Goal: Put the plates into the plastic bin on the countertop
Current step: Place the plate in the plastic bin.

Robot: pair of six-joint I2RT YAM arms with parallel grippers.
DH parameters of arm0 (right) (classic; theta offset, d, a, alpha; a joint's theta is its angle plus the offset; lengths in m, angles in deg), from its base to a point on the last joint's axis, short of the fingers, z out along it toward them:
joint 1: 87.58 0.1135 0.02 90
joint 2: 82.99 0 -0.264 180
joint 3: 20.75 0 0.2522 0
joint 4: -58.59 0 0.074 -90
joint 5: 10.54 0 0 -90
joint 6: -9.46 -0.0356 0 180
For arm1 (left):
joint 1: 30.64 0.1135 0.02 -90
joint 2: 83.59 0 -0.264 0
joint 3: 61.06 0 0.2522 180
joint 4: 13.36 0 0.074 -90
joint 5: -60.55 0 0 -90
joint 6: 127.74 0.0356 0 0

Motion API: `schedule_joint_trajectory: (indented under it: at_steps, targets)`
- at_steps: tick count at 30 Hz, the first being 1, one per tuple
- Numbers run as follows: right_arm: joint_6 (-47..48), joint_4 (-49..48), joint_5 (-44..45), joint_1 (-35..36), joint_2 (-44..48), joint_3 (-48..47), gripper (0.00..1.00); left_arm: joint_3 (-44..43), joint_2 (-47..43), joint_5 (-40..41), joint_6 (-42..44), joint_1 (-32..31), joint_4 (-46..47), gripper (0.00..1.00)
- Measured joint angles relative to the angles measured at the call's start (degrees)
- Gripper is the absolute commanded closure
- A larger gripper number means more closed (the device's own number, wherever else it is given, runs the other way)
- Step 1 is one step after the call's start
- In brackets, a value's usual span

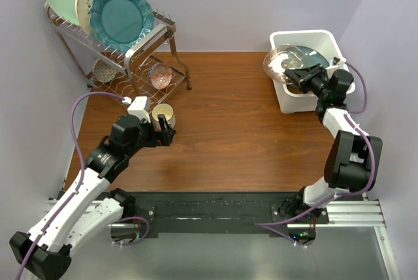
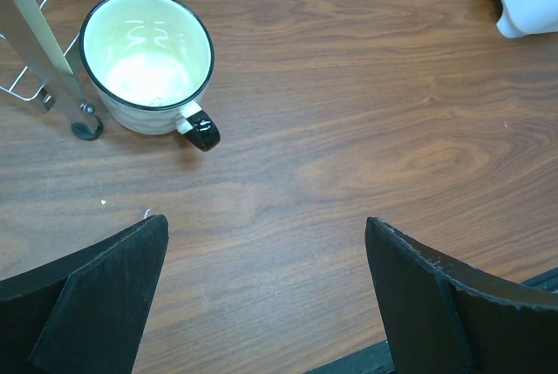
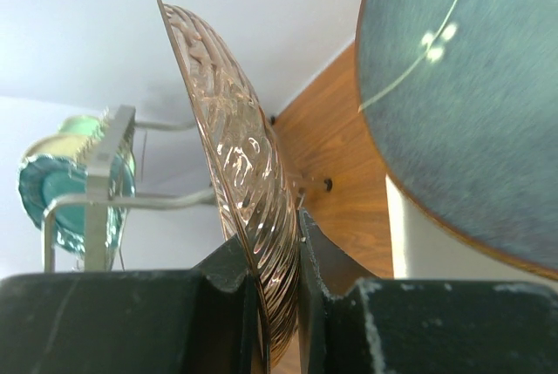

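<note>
My right gripper (image 1: 302, 74) is shut on the edge of a clear, pink-tinted ribbed glass plate (image 1: 277, 62), held nearly flat over the left side of the white plastic bin (image 1: 297, 104). In the right wrist view the fingers clamp the plate (image 3: 244, 156) from both sides. A dark teal plate (image 1: 312, 55) leans inside the bin and also shows in the right wrist view (image 3: 462, 104). My left gripper (image 1: 168, 130) is open and empty above the countertop (image 1: 241, 123); in the left wrist view (image 2: 266, 287) only bare wood lies between its jaws.
A small cream cup (image 2: 146, 60) with a black rim stands beside the left gripper. A wire rack (image 1: 140, 45) at the back left holds upright mint, cream and teal scalloped plates (image 1: 121, 17), with a pinkish glass plate (image 1: 160, 76) on its lower tier.
</note>
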Motion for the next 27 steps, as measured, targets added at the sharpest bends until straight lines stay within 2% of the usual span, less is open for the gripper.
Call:
schedule_joint_trajectory:
  at_steps: [11, 19, 25, 27]
  targets:
    - [-2.21, 0.15, 0.46, -5.11, -5.73, -7.26, 1.0, 0.0, 1.27, 0.0, 0.04, 0.17, -0.02, 0.01]
    - [-5.25, 0.68, 2.36, -5.77, -16.13, -13.27, 1.0, 0.0, 0.55, 0.24, 0.02, 0.17, 0.0, 0.02]
    - [-5.16, 1.33, 4.5, -5.88, -17.57, -15.72, 0.96, 0.0, 0.61, 0.96, 0.0, 0.17, -0.07, 0.02]
    - [-5.14, 1.66, 4.76, -5.92, -17.62, -15.74, 0.91, 0.0, 0.61, 1.22, -0.02, 0.2, -0.04, 0.02]
